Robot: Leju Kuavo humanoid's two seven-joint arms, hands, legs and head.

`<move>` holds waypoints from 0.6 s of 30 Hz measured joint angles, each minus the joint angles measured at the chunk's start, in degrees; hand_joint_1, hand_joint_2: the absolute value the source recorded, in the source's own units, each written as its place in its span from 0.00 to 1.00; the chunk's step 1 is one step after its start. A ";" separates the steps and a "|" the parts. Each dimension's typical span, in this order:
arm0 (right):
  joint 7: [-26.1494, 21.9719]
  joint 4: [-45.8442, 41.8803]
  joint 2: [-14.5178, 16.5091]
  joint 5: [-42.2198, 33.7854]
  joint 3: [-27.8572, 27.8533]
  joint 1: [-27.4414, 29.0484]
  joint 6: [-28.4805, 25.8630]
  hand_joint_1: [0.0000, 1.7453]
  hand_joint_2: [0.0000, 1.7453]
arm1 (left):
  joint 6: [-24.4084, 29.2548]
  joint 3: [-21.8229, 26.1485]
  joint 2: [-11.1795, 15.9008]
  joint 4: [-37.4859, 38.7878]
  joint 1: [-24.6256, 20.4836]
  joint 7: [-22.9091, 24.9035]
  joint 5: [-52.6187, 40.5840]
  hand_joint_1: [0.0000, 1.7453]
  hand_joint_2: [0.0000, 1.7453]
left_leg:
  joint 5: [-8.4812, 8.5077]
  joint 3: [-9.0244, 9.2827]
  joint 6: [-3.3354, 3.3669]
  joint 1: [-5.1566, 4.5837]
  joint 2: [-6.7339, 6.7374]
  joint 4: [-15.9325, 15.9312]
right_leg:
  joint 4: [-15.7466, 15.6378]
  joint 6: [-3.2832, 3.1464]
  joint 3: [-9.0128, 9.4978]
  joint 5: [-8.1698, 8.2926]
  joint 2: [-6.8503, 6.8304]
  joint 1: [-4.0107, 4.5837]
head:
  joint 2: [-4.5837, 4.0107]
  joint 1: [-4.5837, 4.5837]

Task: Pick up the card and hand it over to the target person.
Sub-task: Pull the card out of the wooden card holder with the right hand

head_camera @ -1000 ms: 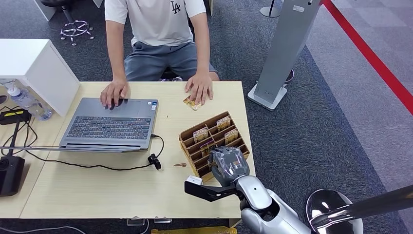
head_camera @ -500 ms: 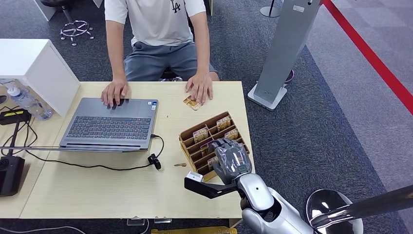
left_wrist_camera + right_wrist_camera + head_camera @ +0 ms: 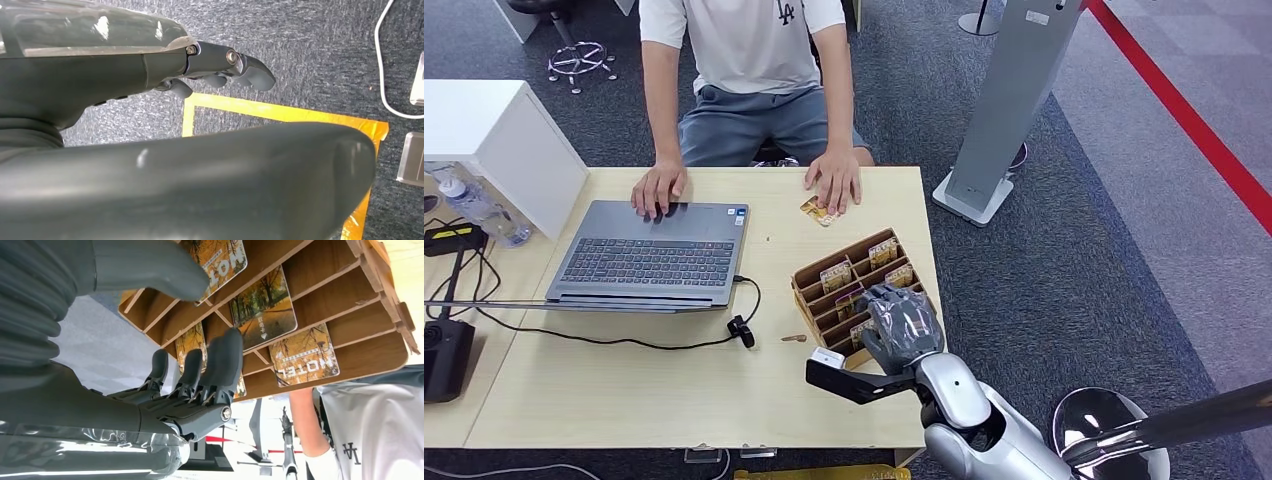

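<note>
A laptop point(image 3: 649, 255) sat left on the desk point(image 3: 624, 390), a person point(image 3: 744, 60) behind it. Right of it, the right hand point(image 3: 902, 325) had crept forward over the card rack point(image 3: 824, 300), fingers apart and empty above a card point(image 3: 264, 307). The left hand point(image 3: 220, 67) hung empty, fingers loosely curled.

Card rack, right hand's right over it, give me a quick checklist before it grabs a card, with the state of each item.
1. Right hand over the wooden rack: ok.
2. Fingers apart, holding nothing: ok.
3. Cards upright in their slots, reachable: ok.
4. Which card the fingers will meet: cannot tell.
5. Person's hand resting on the table, not raised to receive: not ok.
6. Left hand hanging over the floor, away from the rack: ok.
</note>
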 joint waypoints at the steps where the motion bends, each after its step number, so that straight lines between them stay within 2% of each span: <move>1: -0.10 0.33 0.13 -0.14 -0.04 -0.03 -0.10 0.42 1.00 | -0.03 -0.03 -0.02 -0.01 0.01 -0.04 0.00 0.00 0.00 | 0.00 0.00 0.00 0.00 0.01 0.00 | 0.00 0.00 0.00 0.00 0.01 0.00 | 0.00 0.00; 18: -0.31 1.15 0.35 -1.05 -0.43 0.35 -0.86 0.46 1.00 | -0.10 -0.40 -0.08 0.00 -0.01 0.01 0.14 0.00 0.00 | -0.03 -0.04 0.00 0.00 0.00 0.05 | 0.05 0.01 -0.04 -0.03 -0.01 0.00 | 0.00 0.00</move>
